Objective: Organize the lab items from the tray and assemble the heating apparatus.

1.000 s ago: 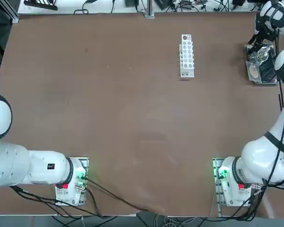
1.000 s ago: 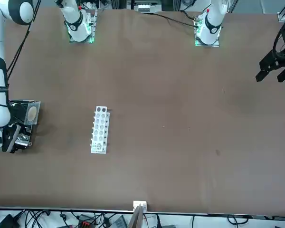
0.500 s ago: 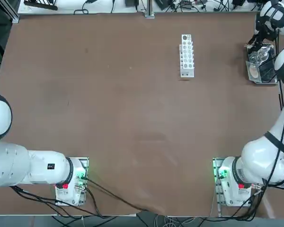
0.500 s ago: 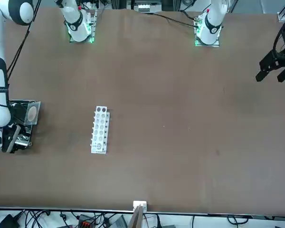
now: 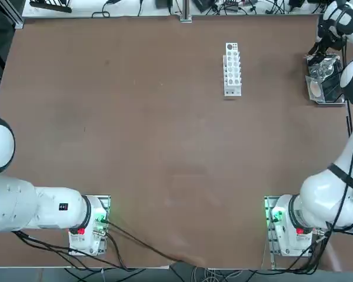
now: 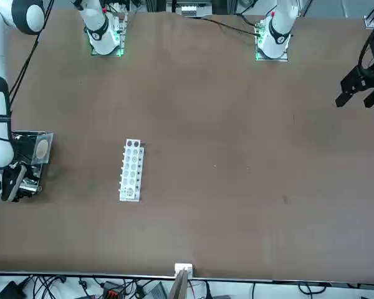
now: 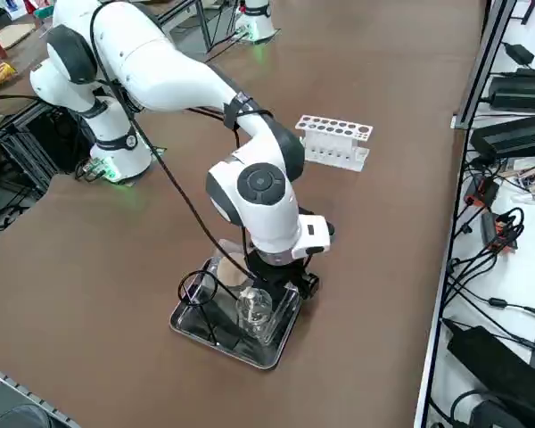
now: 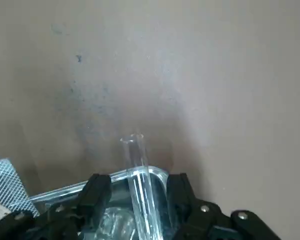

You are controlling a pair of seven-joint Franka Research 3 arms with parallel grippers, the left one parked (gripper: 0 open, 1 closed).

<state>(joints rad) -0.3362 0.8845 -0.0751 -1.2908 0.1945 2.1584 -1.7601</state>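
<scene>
wrist view showed the right gripper (image 8: 138,192) over the tray (image 8: 65,191), fingers (image 8: 97,192) spread around a glass tube (image 8: 138,170); the mesh square (image 8: 5,181) lay in the tray.

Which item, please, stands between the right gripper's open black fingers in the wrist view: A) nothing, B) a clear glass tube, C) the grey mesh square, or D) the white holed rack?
B: a clear glass tube rises between the fingers of the right gripper, over the rim of the shiny rectangular metal tray; the jaws are apart, not closed on it.
</scene>
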